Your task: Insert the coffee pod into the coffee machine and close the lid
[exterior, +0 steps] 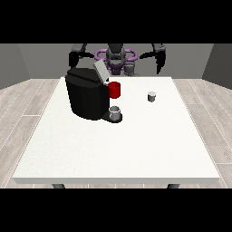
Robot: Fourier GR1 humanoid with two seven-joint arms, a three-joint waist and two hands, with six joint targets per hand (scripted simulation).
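Neither robot hand is near the work: the one at the view's left (72, 59) and the one at the view's right (159, 63) hang raised beside the torso behind the white tabletop (113, 149), holding nothing, their fingers too small to read. Going left to right, the boxy matte-black coffee machine (86, 97) has its grey lid (100, 70) tilted up, a red cup (114, 89) just beside it and a grey cup (115, 113) on its tray. Well apart to the right stands the small, smooth, cylindrical coffee pod (152, 96), which I judge easy to tip or knock aside on approach.
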